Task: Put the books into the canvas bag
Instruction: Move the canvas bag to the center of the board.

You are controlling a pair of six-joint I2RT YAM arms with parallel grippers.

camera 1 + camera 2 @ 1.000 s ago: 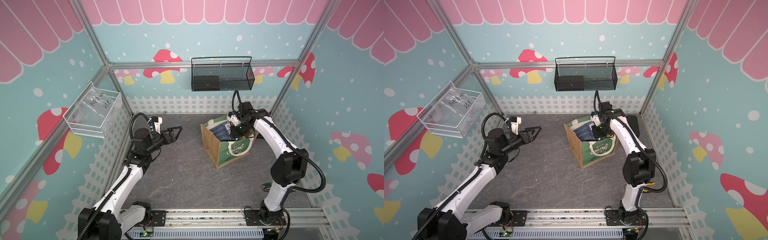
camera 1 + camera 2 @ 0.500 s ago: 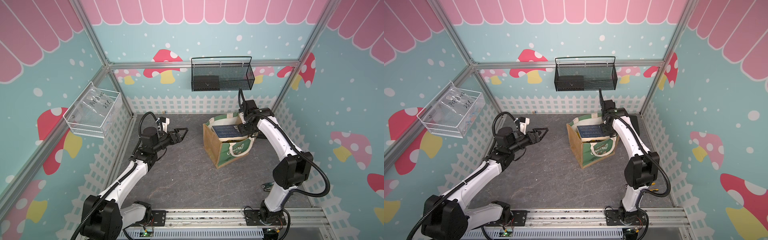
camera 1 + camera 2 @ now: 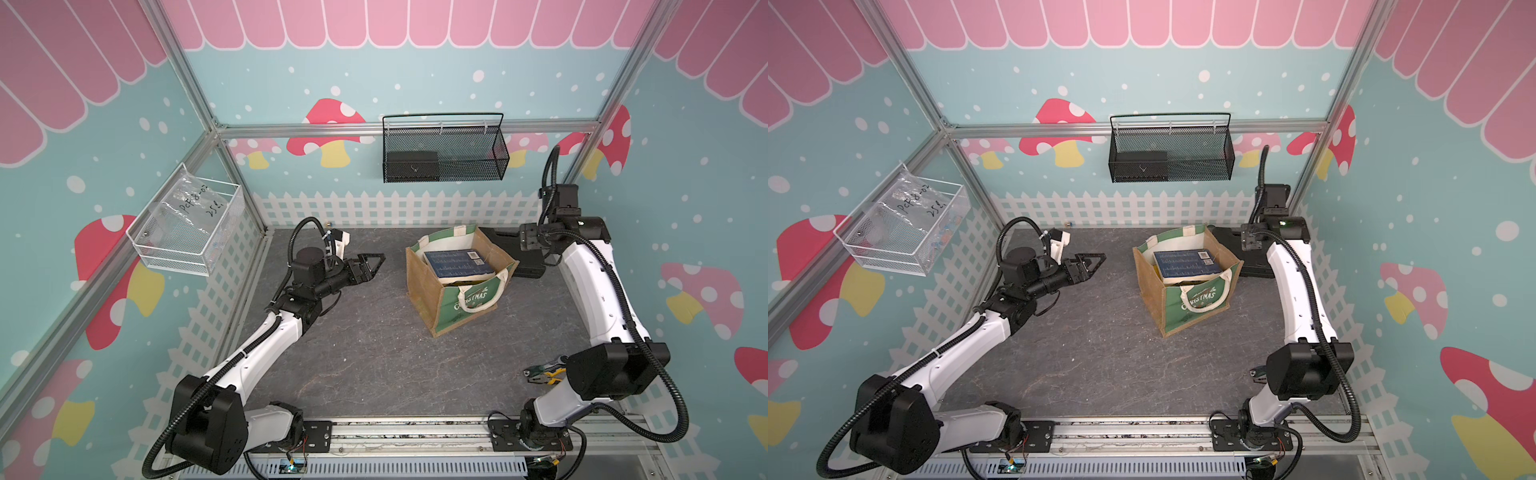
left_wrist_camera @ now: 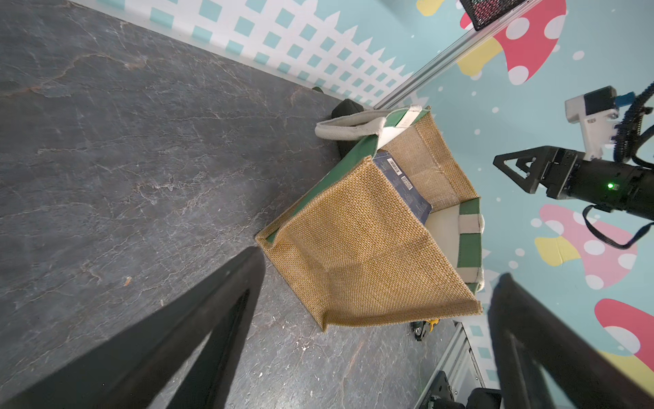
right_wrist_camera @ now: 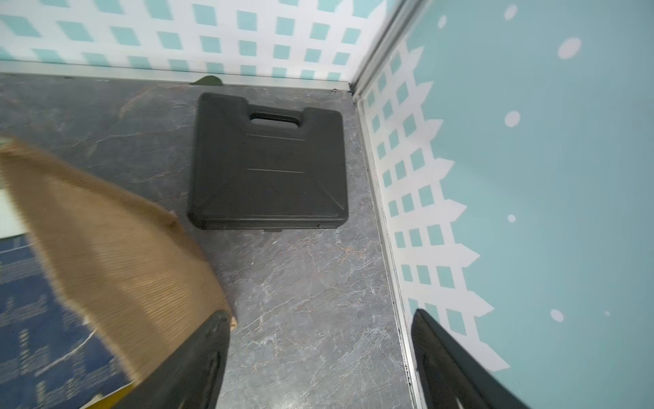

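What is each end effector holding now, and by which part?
Nothing is held. The left end effector and the right end effector are open and empty; the navy blue paperback lies in the tan jute bag.

One bag [image 3: 424, 291], two books [image 3: 457, 266] showing in it, one black case [image 5: 269, 166], one white basket [image 3: 178, 259], one black basket [image 3: 457, 166], one pliers [image 3: 546, 372].

Mushroom-print teal walls [image 3: 415, 75] enclose grey slate floor [image 3: 374, 353]
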